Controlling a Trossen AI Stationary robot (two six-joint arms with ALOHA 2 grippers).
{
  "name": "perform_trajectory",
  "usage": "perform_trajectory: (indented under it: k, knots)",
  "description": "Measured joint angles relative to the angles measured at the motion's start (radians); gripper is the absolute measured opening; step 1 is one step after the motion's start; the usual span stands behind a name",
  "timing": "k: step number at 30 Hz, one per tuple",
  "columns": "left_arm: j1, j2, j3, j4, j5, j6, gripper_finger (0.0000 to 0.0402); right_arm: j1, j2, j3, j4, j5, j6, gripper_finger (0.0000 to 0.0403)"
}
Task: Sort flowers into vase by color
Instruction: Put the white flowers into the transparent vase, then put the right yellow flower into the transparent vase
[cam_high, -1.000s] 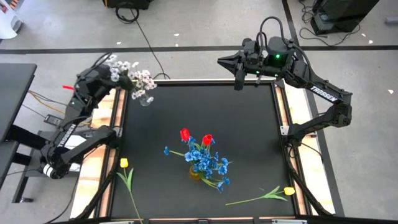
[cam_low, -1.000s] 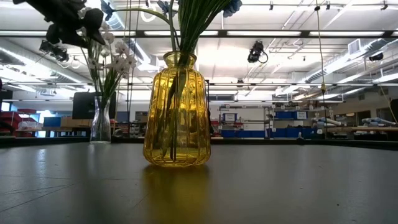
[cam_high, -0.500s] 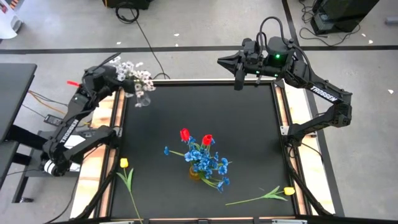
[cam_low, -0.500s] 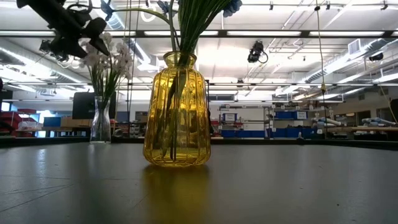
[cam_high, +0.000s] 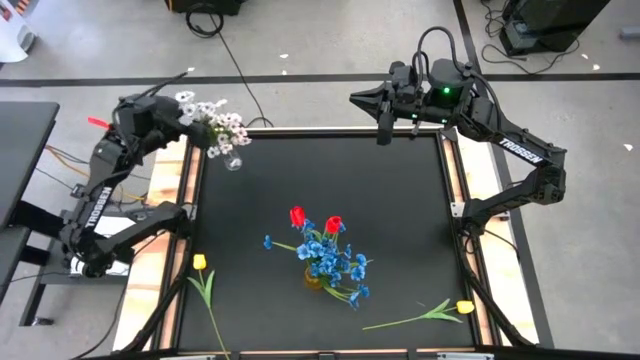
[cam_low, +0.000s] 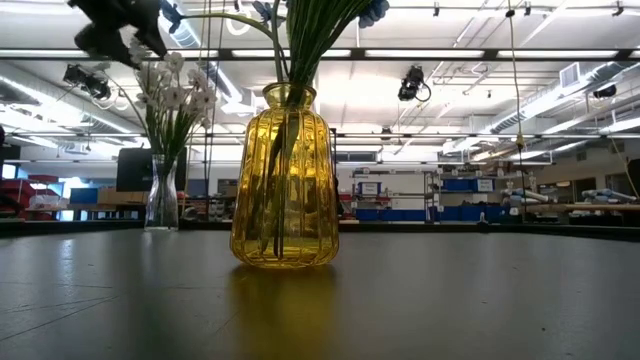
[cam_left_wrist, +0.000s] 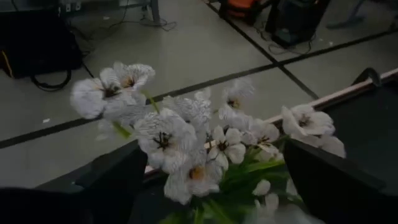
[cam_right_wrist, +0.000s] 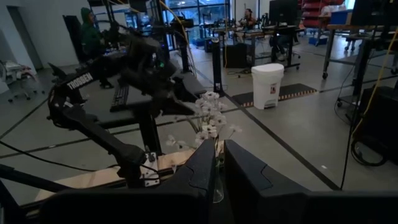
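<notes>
Two yellow tulips (cam_high: 201, 263) lie beside the amber vase (cam_high: 316, 277), unsorted. We see the left claw (cam_high: 178, 121) is still at the white sprays (cam_high: 213, 124), fingers apart, empty; white appears finished.

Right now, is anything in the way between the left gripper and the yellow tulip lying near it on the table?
Nothing visible blocks it. The left gripper sits up by the white flowers in the clear vase. The yellow tulip lies on bare black table below, with the amber vase off to one side.
</notes>
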Motion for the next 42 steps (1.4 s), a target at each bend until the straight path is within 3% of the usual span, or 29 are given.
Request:
perform_trajectory:
  k: [9,21,28,34,42]
  knots:
    - [0.000,0.010,0.193,-0.213,0.000,0.058,0.0382,0.000,0.000,0.000,0.000,0.000,0.000,0.0043]
    - [-0.006,0.007,0.477,-0.374,0.006,0.157,0.0379,0.000,0.000,0.000,0.000,0.000,0.000,0.0043]
    - [-0.009,-0.003,0.478,-0.381,0.233,0.030,0.0345,0.000,0.000,0.000,0.000,0.000,0.000,0.0043]
    - [-0.009,0.023,0.478,-0.263,0.457,-0.041,0.0324,0.000,0.000,0.000,0.000,0.000,0.000,0.0043]
    - [-0.010,0.039,0.478,-0.167,0.585,-0.052,0.0318,0.000,0.000,0.000,0.000,0.000,0.000,0.0043]
